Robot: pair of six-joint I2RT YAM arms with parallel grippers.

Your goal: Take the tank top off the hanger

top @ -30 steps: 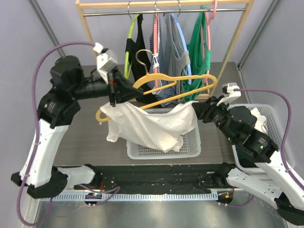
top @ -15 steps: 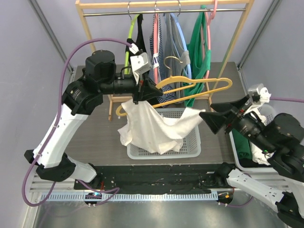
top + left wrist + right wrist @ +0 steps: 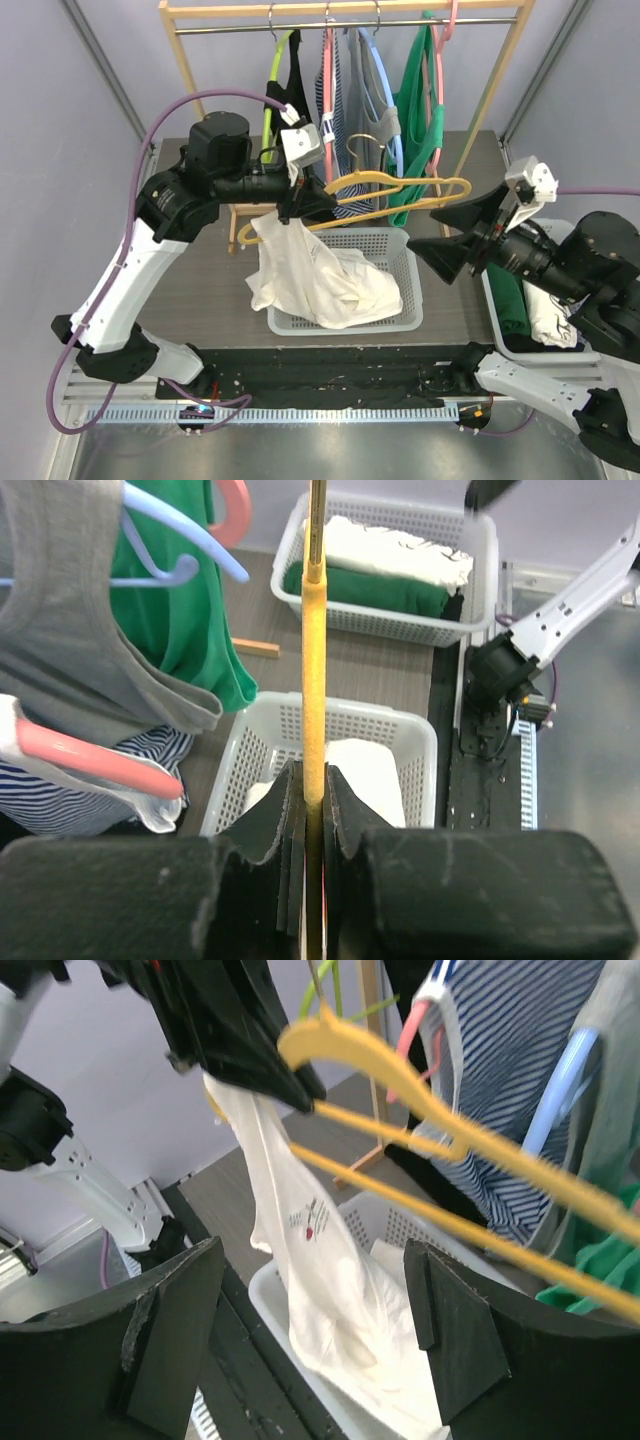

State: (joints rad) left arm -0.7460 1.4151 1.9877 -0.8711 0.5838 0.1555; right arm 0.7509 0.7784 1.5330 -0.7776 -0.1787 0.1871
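Note:
A yellow hanger is held in the air over the middle basket, and my left gripper is shut on its bar. The white tank top still hangs by one strap from the hanger's left end. Its lower part lies slumped in the white basket. My right gripper stands open to the right of the basket with nothing between its fingers. In the right wrist view the tank top drapes down from the hanger, between and beyond the wide jaws of the right gripper.
A wooden rack at the back carries several hung garments: black, striped, grey and green. A second white basket at the right holds folded green and white clothes. The arm bases sit along the near edge.
My right gripper let go of the tank top, opened wide and rose. The freed side of the tank top fell into the basket. The left arm swung right with the hanger.

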